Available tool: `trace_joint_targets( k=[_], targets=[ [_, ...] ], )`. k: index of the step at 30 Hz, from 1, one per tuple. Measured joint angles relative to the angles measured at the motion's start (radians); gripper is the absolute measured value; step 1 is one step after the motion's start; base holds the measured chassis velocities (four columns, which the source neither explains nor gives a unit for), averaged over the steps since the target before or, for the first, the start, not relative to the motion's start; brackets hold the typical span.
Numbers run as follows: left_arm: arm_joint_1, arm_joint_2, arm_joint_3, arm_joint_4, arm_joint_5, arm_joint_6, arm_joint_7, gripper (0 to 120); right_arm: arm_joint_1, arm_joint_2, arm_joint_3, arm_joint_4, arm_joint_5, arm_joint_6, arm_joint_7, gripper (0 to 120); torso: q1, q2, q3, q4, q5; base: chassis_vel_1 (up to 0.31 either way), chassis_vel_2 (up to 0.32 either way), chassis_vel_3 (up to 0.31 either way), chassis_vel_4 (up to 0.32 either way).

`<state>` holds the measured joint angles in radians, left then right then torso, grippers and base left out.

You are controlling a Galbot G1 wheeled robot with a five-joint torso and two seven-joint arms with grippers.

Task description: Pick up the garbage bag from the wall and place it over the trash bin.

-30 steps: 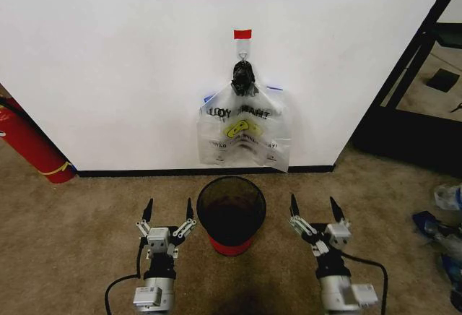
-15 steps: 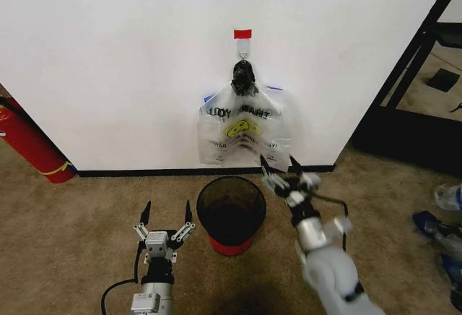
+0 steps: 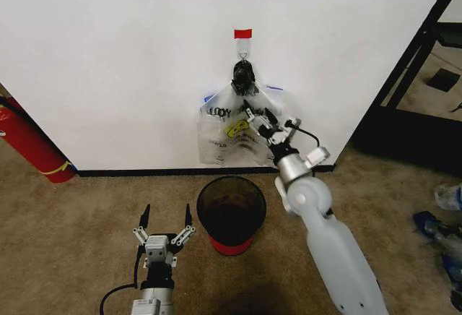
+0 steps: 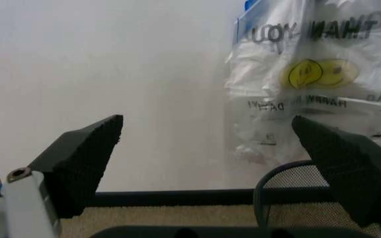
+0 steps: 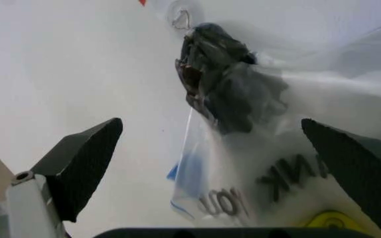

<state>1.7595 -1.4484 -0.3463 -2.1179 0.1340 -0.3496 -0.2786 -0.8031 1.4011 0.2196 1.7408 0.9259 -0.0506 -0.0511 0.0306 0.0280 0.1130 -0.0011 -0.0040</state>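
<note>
A: Where the wall (image 3: pixel 115 62) meets the carpet, what hangs, and which arm is nearer?

B: The garbage bag (image 3: pixel 242 136) hangs from a hook, directly beyond the trash bin (image 3: pixel 231 214). The right gripper (image 3: pixel 261 121), jaws spread, sits at the bag's front, the black knot (image 5: pixel 223 94) just ahead. The left gripper (image 3: pixel 164 221), also spread, waits near, left of the bin.

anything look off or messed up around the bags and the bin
Nothing stands out. The garbage bag hangs crumpled but intact on the wall, the trash bin stands upright below it, and the right tool is open at the bag; the left tool waits low, open.
</note>
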Motion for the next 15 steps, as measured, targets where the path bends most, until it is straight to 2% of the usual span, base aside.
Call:
trace_joint_targets(
  k=[9,10,12,15],
  targets=[
    [0.001,-0.005,0.001,0.004,0.007,0.0,0.0,100,0.092,0.065,-0.015,-0.071,0.027,-0.022,0.003,97,0.0,0.0,0.0,0.0,0.0,0.0,0.0,0.0,0.0],
    [0.0,-0.004,0.001,0.005,0.007,-0.001,0.0,100,0.105,0.08,-0.015,-0.08,0.025,-0.023,0.006,92,0.0,0.0,0.0,0.0002,0.0001,0.0,0.0,0.0,0.0],
    [-0.001,-0.003,0.001,0.005,0.007,-0.001,0.0,100,0.111,0.086,-0.015,-0.083,0.025,-0.024,0.008,90,0.0,0.0,0.0,0.0003,0.0,0.0,0.0,0.0,0.0],
    [-0.003,-0.002,0.001,0.005,0.007,-0.001,0.0,100,0.126,0.099,-0.015,-0.095,0.025,-0.029,0.02,79,0.0,0.0,0.0,0.0003,0.0,0.0,0.0,0.0,0.0]
  ],
)
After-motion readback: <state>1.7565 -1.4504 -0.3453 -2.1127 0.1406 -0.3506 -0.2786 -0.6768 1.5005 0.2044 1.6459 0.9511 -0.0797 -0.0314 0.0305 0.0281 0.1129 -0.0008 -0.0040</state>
